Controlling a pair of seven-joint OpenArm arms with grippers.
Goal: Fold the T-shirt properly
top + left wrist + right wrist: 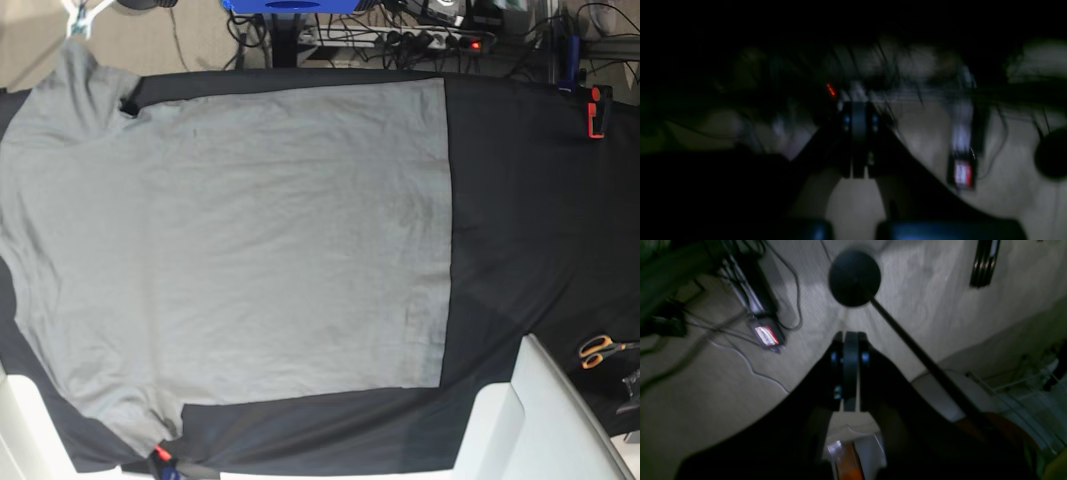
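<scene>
We saw the robot's body only via the wrist cams. The matte black left gripper [858, 140] looked dark & blurred: two broad black fingers [907, 166] tapering up to a narrow tip, w/ a flat black centre strip between them & small bluish round fasteners either side. The matte black right gripper [850, 370] had the same build, sharper: wide black fingers [800, 420] narrowing to the tip, a grey-black mid strip, and blue-tinted screw heads on both sides of it.
</scene>
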